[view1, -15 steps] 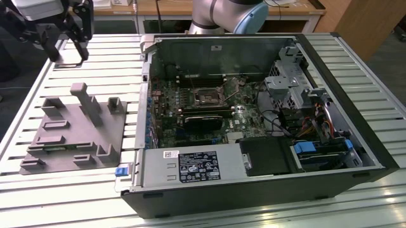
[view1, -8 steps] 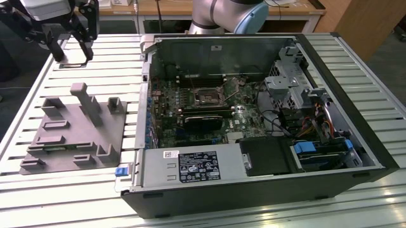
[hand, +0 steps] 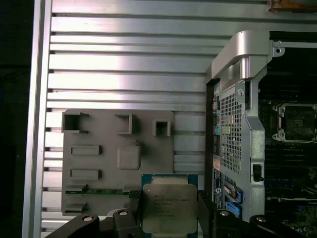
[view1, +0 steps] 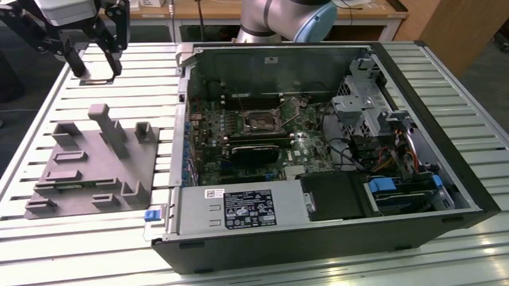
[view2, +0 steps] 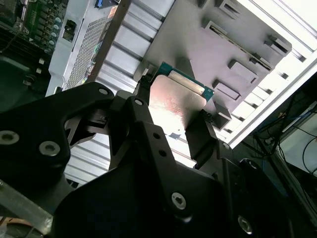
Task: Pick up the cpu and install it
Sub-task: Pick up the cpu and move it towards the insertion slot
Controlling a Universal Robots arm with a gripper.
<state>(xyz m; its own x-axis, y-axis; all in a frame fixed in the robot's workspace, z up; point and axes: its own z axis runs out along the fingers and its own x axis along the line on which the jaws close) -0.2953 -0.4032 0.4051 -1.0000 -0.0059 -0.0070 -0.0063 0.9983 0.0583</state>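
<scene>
Gripper (view1: 97, 74) hangs at the upper left of the exterior view, above the ribbed aluminium table (view1: 40, 119) and well apart from the open computer case (view1: 318, 250). Its two black fingers (hand: 205, 210) are closed on opposite edges of the cpu (hand: 167, 201). The chip lies flat between them with its metal face free, I judge so that it is level for the socket (view1: 258, 121). It is thin and square, with a dull silver lid and a green rim. Near it on the table sits a grey plastic block (view1: 87, 173), matte, with upright posts and shallow pockets.
</scene>
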